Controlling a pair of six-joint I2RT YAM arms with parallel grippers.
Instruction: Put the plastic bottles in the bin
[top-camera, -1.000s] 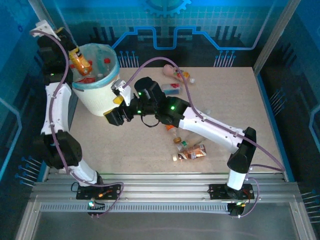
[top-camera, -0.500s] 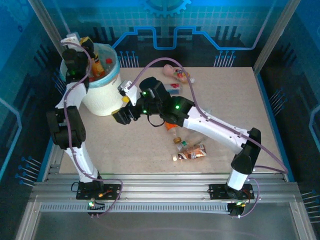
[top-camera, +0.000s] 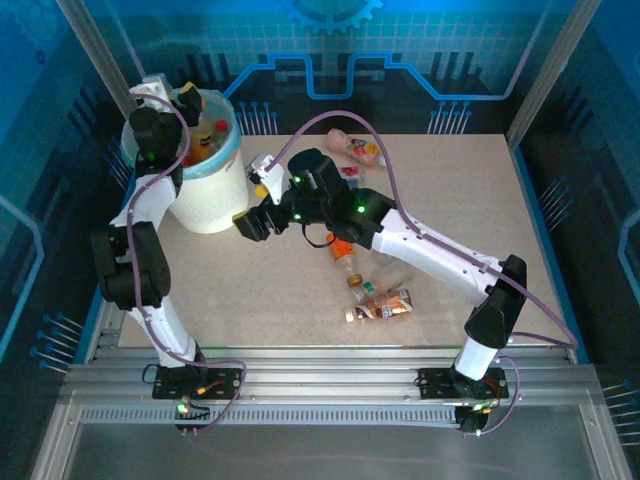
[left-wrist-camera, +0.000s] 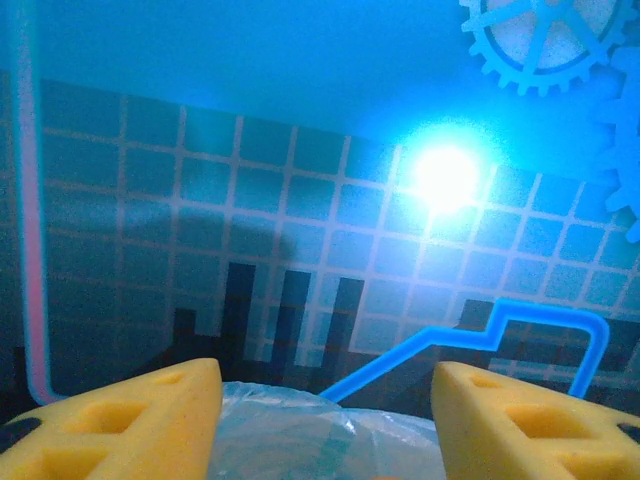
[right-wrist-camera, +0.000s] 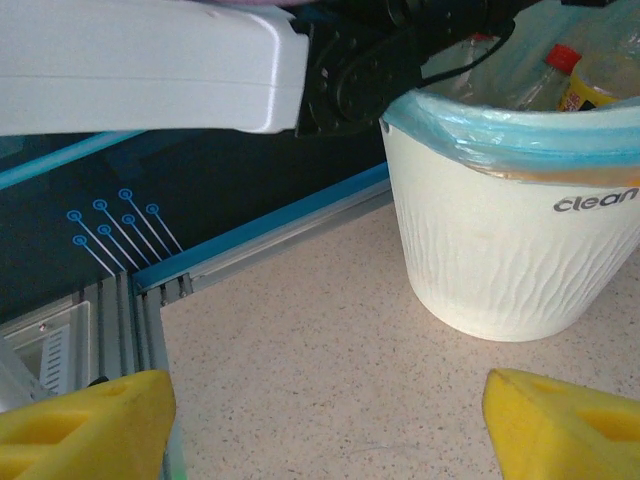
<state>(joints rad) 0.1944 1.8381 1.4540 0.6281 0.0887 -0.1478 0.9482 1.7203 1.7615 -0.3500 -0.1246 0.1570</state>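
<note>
Jaws of left gripper (left-wrist-camera: 325, 378), right gripper (right-wrist-camera: 328, 388) agape, empty; one bin (right-wrist-camera: 500, 255), about six loose bottles (top-camera: 385, 304).

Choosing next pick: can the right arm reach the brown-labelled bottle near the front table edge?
Probably yes. The brown-labelled bottle lies uncovered beside the right arm's forearm. The open right hand, now by the bin, would have to fold back.

Txt "clean" on bin (right-wrist-camera: 480, 250) wall
</note>
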